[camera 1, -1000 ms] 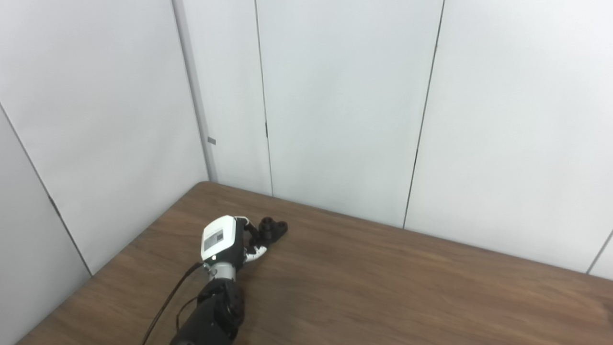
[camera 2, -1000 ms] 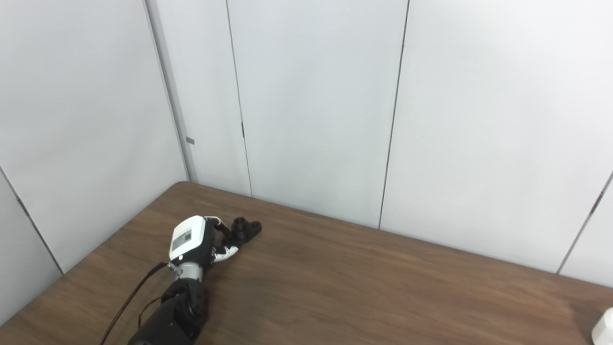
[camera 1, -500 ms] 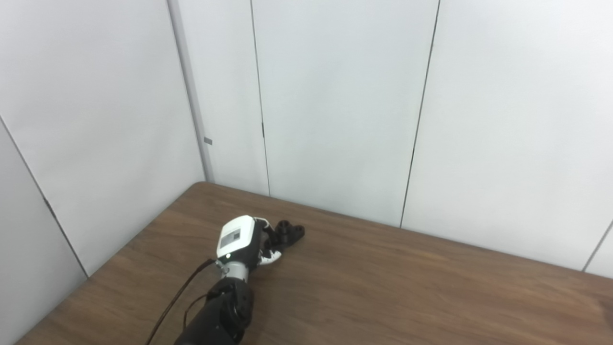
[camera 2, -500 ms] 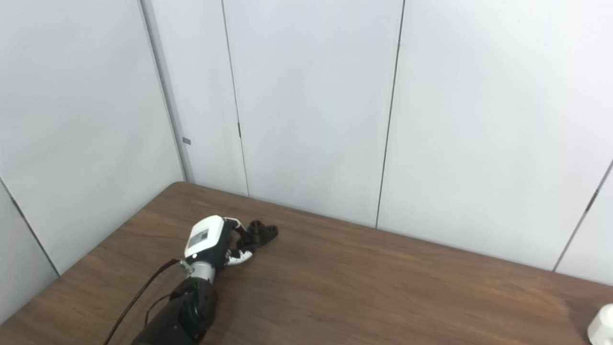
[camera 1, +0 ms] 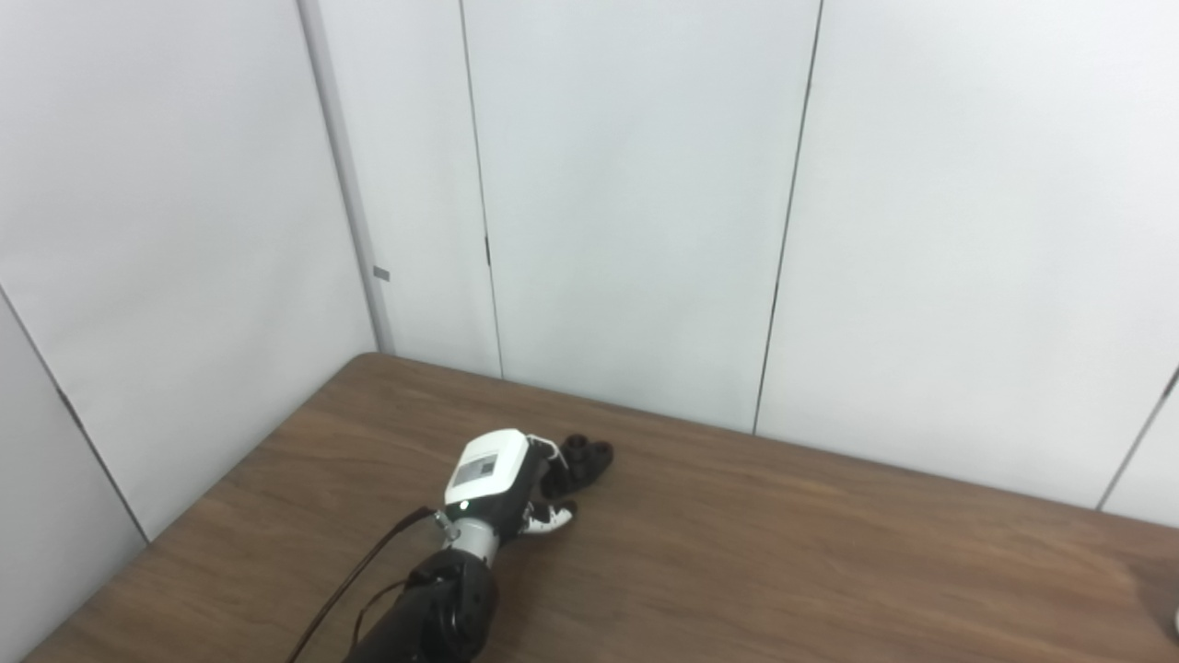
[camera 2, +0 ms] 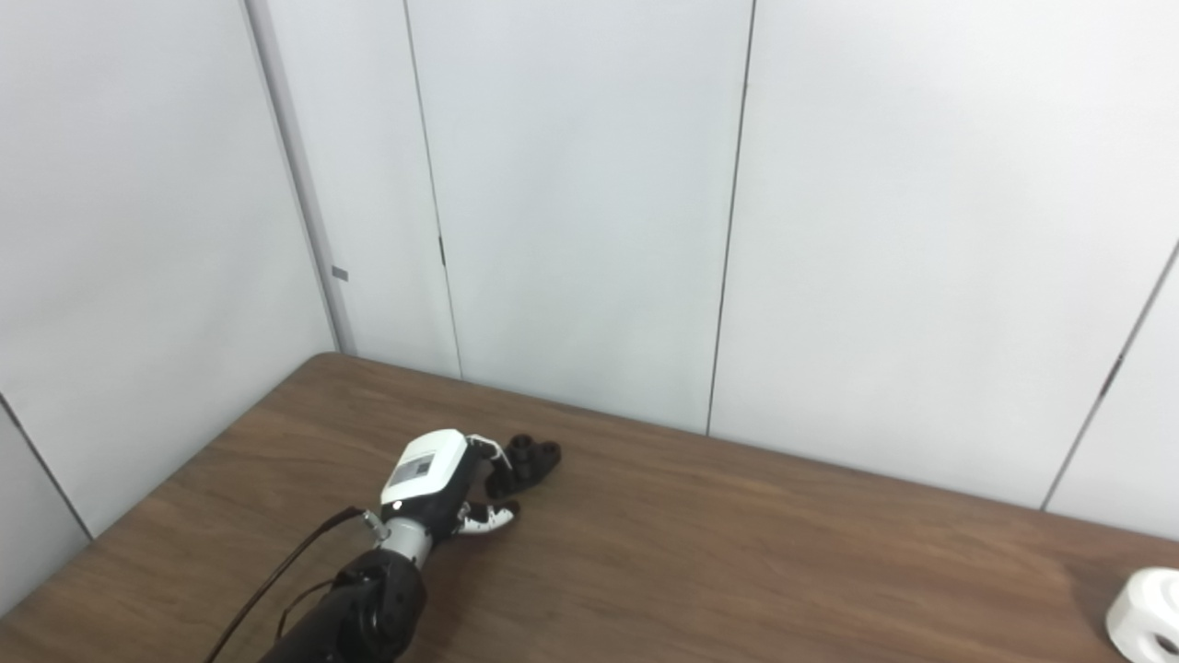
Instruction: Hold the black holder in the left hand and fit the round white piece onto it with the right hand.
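Note:
My left hand (camera 1: 495, 481), white-backed on a black forearm, reaches in from the bottom left over the brown table (camera 1: 783, 562). Its fingers are curled around the near end of the black holder (camera 1: 586, 457), a small dark part with two round bosses on top that sticks out beyond the fingers toward the wall. Whether the holder rests on the table or hangs just above it I cannot tell. The round white piece (camera 2: 1146, 613) lies at the table's far right, cut off by the edge of the right eye view. My right hand is out of sight.
White wall panels (camera 1: 626, 212) close off the table at the back and on the left, meeting at the far left corner (camera 1: 368, 354). A dark cable (camera 1: 364, 571) runs along the left forearm.
The camera has panned right, bringing more of the white piece into view. My left hand has carried the black holder to the right, away from the table's corner.

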Controlling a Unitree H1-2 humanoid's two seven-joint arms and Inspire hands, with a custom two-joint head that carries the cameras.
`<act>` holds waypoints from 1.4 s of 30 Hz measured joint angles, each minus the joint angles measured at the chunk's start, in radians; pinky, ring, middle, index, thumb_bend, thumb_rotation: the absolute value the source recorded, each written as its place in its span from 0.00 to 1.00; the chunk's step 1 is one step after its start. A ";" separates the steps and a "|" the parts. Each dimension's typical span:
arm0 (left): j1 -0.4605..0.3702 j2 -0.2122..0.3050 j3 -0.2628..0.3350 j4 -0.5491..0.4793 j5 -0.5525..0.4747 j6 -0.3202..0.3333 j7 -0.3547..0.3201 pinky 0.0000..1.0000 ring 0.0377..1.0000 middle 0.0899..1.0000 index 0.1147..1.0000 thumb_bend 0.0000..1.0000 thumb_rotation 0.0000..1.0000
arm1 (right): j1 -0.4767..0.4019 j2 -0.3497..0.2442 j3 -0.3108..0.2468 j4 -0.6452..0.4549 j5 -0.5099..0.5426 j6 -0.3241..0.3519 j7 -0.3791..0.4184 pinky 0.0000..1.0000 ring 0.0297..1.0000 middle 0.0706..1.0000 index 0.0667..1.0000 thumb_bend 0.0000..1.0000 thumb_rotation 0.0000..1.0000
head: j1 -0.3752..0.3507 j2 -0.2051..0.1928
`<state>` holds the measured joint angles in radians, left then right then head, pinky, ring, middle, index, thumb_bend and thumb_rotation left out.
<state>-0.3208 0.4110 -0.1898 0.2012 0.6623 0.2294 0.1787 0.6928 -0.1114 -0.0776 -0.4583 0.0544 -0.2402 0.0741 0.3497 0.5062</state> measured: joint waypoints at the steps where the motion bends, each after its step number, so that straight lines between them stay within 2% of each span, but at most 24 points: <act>1: 0.002 0.000 -0.005 -0.008 0.002 -0.011 -0.002 0.92 0.80 0.74 0.41 0.52 0.04 | -0.001 0.002 0.000 0.000 -0.001 0.000 0.000 0.67 0.83 0.85 0.84 0.31 0.78 | -0.003 0.002; 8: 0.021 -0.001 -0.027 -0.046 0.016 -0.030 -0.032 0.92 0.82 0.74 0.41 0.52 0.04 | -0.008 0.002 0.000 -0.001 -0.005 0.000 0.000 0.67 0.83 0.84 0.83 0.28 0.74 | -0.006 0.000; 23: 0.023 -0.001 -0.024 -0.046 0.040 -0.047 -0.046 0.90 0.81 0.74 0.41 0.52 0.04 | -0.008 0.014 0.000 -0.027 -0.029 0.003 0.000 0.68 0.84 0.85 0.84 0.31 0.78 | -0.008 0.003; 31: 0.028 -0.001 -0.008 -0.046 0.041 -0.064 -0.053 0.88 0.80 0.73 0.41 0.52 0.04 | -0.008 0.018 0.000 -0.027 -0.035 0.004 0.000 0.67 0.83 0.84 0.83 0.30 0.78 | -0.008 0.000; 41: 0.047 -0.001 0.023 -0.074 0.043 -0.065 -0.053 0.89 0.80 0.74 0.41 0.52 0.04 | -0.013 0.020 0.000 -0.023 -0.043 0.004 0.000 0.65 0.81 0.82 0.82 0.32 0.79 | -0.009 -0.005; 42: 0.047 -0.001 0.027 -0.075 0.043 -0.065 -0.053 0.92 0.81 0.74 0.41 0.52 0.04 | -0.014 0.019 0.000 -0.023 -0.044 0.004 0.000 0.65 0.82 0.82 0.82 0.32 0.78 | -0.009 -0.005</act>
<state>-0.2741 0.4102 -0.1626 0.1265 0.7054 0.1648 0.1258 0.6793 -0.0920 -0.0771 -0.4815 0.0105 -0.2362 0.0741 0.3405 0.5016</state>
